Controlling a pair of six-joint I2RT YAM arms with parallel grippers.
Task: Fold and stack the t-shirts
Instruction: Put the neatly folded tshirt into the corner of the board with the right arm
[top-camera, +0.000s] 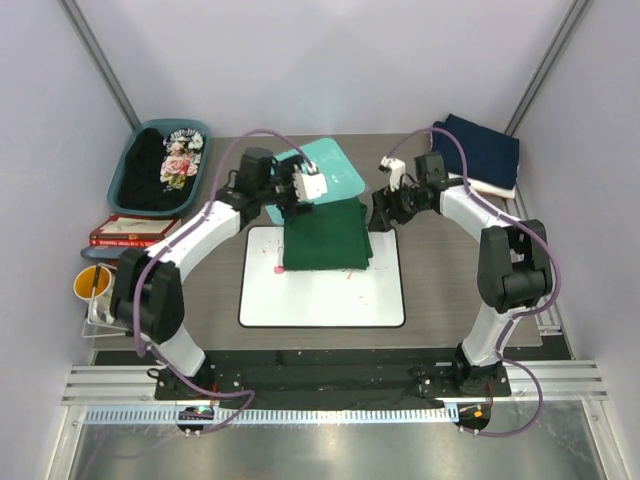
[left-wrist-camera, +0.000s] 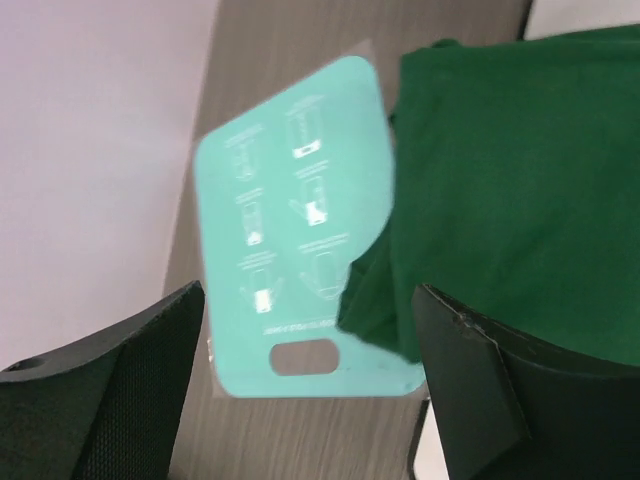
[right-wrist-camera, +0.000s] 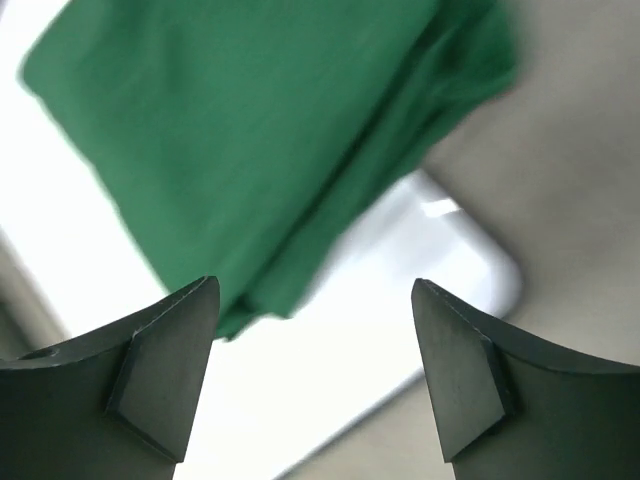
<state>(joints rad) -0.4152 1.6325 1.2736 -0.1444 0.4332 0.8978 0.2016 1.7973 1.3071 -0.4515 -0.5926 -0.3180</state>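
With the left tool (left-wrist-camera: 305, 335) and right tool (right-wrist-camera: 315, 300) spread and empty, pinch the folded green shirt (top-camera: 322, 238) at opposite edges, through all layers.

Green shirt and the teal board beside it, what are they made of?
The green shirt looks like soft matte cloth: it lies in folds with rumpled edges. The teal board looks like thin stiff plastic, probably: flat, rounded corners, a cut-out slot, white printed pictures.

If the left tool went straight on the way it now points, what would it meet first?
Probably the flat teal plastic board, just beside the edge of the folded dark green t-shirt, though depth is unclear.
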